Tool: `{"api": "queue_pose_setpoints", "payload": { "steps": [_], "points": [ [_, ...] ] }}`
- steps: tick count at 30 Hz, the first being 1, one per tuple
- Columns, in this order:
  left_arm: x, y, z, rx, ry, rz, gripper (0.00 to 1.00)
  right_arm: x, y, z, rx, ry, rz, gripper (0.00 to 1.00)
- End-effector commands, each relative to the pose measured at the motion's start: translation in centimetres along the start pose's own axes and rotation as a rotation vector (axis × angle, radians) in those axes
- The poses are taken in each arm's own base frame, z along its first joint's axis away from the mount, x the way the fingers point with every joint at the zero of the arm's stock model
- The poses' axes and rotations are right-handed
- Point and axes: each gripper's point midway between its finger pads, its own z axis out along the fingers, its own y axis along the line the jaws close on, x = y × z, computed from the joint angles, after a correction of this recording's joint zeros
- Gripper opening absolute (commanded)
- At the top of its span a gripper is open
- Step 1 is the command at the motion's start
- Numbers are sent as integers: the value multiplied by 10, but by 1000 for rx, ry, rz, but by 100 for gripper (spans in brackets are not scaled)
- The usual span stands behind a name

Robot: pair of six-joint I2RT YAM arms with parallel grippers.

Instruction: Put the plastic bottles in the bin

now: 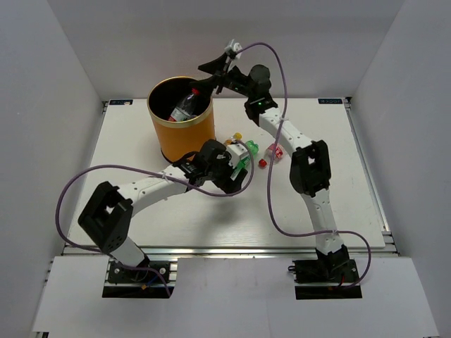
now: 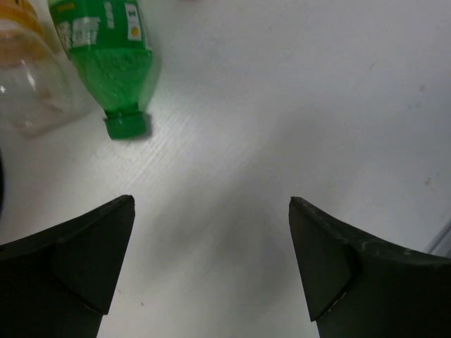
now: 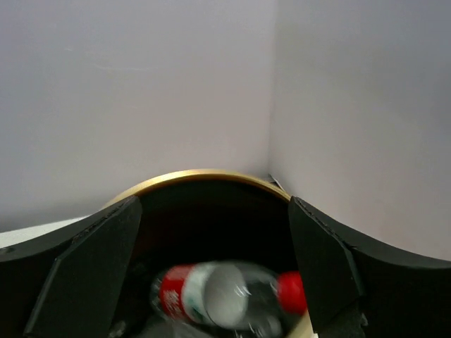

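The bin is a tall orange-yellow cylinder with a black inside, standing at the back left of the table. My right gripper hangs open above its right rim. Beneath it a clear bottle with a red label and red cap lies inside the bin, apart from the fingers. In the right wrist view this bottle is blurred below the open right gripper, inside the gold rim. My left gripper is open and empty over bare table, just short of a green bottle lying on its side.
A clear bottle with a yellow label lies beside the green one. More small bottles lie right of the bin: a yellow-capped one and a red-capped one. White walls enclose the table on three sides.
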Motion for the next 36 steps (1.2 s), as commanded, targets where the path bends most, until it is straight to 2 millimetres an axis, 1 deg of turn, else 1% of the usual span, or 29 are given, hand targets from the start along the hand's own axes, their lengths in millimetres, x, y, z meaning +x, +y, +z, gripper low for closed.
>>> {"api": "queue_pose_setpoints", "payload": {
  "steps": [1, 2, 3, 4, 5, 6, 7, 8, 9, 10, 11, 12, 13, 14, 15, 16, 17, 19, 21, 22, 23, 28, 29, 30, 31, 32, 33, 35, 36],
  "points": [
    [-38, 10, 10, -41, -87, 55, 100, -95, -17, -32, 118, -80, -168, 89],
    [-41, 13, 14, -52, -90, 73, 100, -103, -25, -43, 188, -52, -182, 75],
    [-52, 14, 17, -55, -111, 85, 100, -111, -46, -63, 255, -28, -216, 59],
    [-48, 16, 28, -68, -88, 102, 100, -106, -54, -78, 313, 22, -185, 37],
    [-58, 21, 31, -89, -101, 114, 100, -114, -62, -93, 390, 50, -188, 16],
    [-62, 26, 35, -111, -108, 128, 100, -87, -88, -129, 478, 145, -154, 0],
    [-64, 28, 40, -121, -110, 137, 100, -98, -84, -145, 513, 173, -142, 0],
    [-70, 32, 48, -133, -120, 148, 100, -62, -93, -171, 559, 258, -115, 0],
    [-72, 35, 53, -144, -116, 156, 100, -56, -101, -195, 597, 294, -104, 0],
    [-74, 41, 58, -166, -111, 174, 100, -80, -92, -214, 632, 293, -129, 0],
    [-87, 45, 61, -183, -123, 185, 100, -81, -97, -237, 679, 307, -132, 0],
    [-75, 51, 75, -202, -76, 181, 100, -28, -93, -268, 705, 404, -68, 24],
    [-74, 59, 80, -237, -59, 189, 100, -42, -88, -284, 731, 398, -92, 42],
    [-84, 58, 85, -247, -67, 205, 100, -36, -82, -306, 760, 429, -91, 52],
    [-79, 61, 91, -258, -38, 204, 100, -25, -70, -318, 754, 468, -80, 61],
    [-68, 63, 105, -253, 0, 215, 100, -11, -68, -340, 778, 512, -61, 64],
    [-73, 64, 109, -254, -4, 215, 100, -17, -59, -345, 786, 517, -69, 64],
    [-67, 63, 118, -240, 11, 215, 100, 6, -51, -368, 795, 573, -25, 64],
    [-67, 61, 121, -229, 10, 206, 100, 6, -46, -374, 796, 572, -22, 64],
    [-67, 61, 121, -229, 10, 206, 100, 14, -43, -378, 794, 587, 0, 62],
    [-69, 60, 122, -219, 0, 206, 100, 12, -48, -390, 815, 587, 4, 62],
    [-43, 60, 133, -212, 54, 183, 99, 21, -55, -393, 783, 607, 45, 60],
    [-43, 59, 133, -213, 53, 174, 99, 22, -59, -394, 781, 614, 38, 62],
    [-38, 58, 137, -199, 63, 173, 99, 31, -56, -395, 756, 639, 64, 66],
    [-32, 58, 142, -198, 76, 163, 95, 29, -59, -393, 732, 649, 31, 77],
    [-32, 56, 142, -186, 75, 163, 92, 38, -56, -396, 715, 678, 52, 82],
    [-28, 50, 146, -177, 89, 160, 87, 41, -54, -392, 669, 677, 48, 86],
    [-26, 44, 149, -140, 104, 158, 64, 44, -54, -394, 610, 702, -17, 90],
    [-21, 43, 148, -138, 121, 146, 53, 48, -47, -389, 542, 692, -12, 90]
  ]
}}
